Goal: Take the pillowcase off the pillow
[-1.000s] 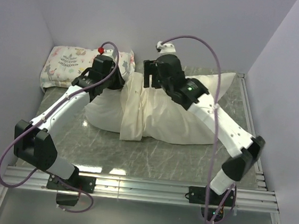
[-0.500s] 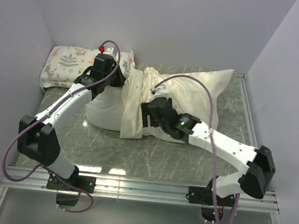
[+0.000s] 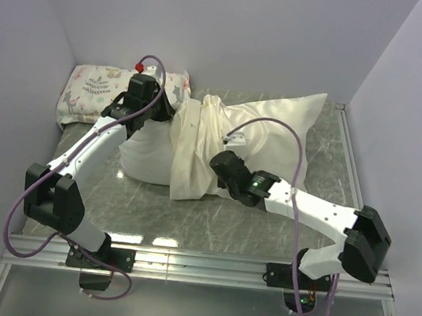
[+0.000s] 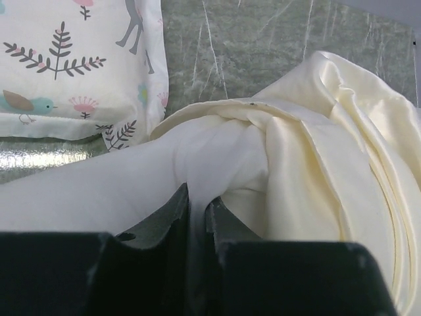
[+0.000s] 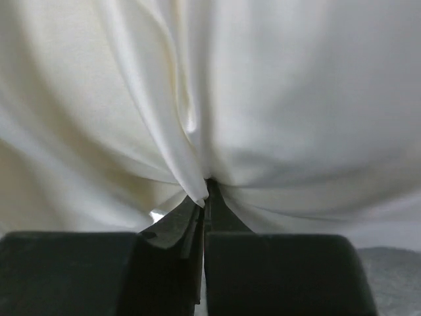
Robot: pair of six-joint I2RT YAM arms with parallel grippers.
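Observation:
The plump white pillow (image 3: 145, 155) lies across the table, its right part covered by the cream pillowcase (image 3: 275, 127). The pillowcase's open end is bunched in a band (image 3: 189, 152) near the pillow's middle. My left gripper (image 3: 161, 113) is at the pillow's bare back-left corner, shut on a pinch of white pillow (image 4: 99, 191) fabric next to the pillowcase's (image 4: 329, 171) rolled hem. My left gripper (image 4: 197, 205) shows the cloth between its jaws. My right gripper (image 3: 218, 160) is at the near side of the covered part. My right gripper (image 5: 205, 189) is shut on a fold of pillowcase (image 5: 131, 112).
A small floral animal-print pillow (image 3: 97, 89) (image 4: 72, 59) sits in the back-left corner, touching the left arm's side. Grey walls close in the left, back and right. An aluminium rail (image 3: 200, 262) runs along the near edge of the marbled tabletop (image 3: 212, 218).
My right arm swung from above the pillow's back side down to its near side, and its jaws went from open to shut on the pillowcase. The left gripper kept its hold.

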